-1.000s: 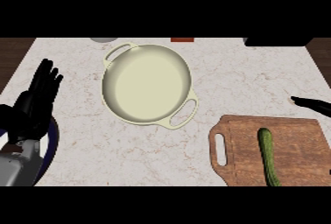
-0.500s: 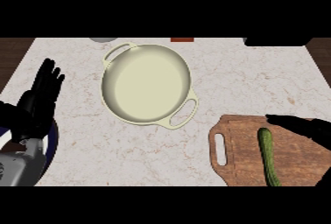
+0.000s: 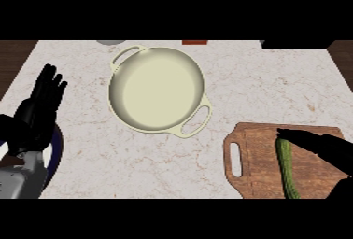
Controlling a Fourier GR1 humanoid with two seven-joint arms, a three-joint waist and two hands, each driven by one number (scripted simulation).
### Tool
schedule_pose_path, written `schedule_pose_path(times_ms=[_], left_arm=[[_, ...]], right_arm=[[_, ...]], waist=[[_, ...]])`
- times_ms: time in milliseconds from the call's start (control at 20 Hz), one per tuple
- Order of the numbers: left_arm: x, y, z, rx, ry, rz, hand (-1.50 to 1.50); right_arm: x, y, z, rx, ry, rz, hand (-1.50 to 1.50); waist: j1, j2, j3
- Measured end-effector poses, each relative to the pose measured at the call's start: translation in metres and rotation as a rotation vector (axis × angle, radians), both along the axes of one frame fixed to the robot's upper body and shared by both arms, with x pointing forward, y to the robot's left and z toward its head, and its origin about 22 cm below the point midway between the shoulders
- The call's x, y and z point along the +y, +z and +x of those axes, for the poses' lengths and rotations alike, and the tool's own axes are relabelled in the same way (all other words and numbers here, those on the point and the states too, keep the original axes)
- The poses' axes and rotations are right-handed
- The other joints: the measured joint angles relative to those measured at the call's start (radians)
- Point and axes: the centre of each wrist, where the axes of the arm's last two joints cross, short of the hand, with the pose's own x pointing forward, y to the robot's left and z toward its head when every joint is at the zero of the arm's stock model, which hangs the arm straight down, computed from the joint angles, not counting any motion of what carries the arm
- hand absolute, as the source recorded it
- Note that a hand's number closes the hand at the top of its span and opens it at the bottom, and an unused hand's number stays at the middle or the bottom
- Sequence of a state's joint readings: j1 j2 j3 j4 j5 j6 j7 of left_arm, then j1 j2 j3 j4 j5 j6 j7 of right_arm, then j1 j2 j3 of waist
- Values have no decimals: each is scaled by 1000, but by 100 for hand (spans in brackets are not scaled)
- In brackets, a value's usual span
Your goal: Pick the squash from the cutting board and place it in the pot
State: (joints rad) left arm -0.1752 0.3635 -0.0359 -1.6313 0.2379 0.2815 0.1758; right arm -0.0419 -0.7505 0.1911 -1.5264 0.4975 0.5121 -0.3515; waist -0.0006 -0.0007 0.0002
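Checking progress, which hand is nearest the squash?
The right hand, fingers over the cutting board at the squash's far end; the left hand rests open at the counter's left edge.

Pale marbled counter (image 3: 265, 84) (dark wood (image 3: 14, 53) beside)

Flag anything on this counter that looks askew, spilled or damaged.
Nothing stands out. The pot sits upright and empty, the squash lies flat along the cutting board, and nothing is spilled or broken.
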Motion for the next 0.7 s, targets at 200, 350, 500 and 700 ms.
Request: schedule_pose_path(times_ms=[200,350,500,700], left_arm=[[-3,-6,4,2,5,3,0],[-1,-8,2,3,6,4,0],[0,-3,2,7,2,4,0],[0,-4,3,2,-1,-2,0]], right_arm=[[1,-7,-5,-6,-14,-15,-150],[0,-16,-6,-4,-10,-12,-150],[9,-23,-8,-6,-8,-18,-150],[10,-38,-8,-5,-19,-34,-150]], waist=[[-2,0,0],[0,0,0],[-1,0,0],[0,0,-1]])
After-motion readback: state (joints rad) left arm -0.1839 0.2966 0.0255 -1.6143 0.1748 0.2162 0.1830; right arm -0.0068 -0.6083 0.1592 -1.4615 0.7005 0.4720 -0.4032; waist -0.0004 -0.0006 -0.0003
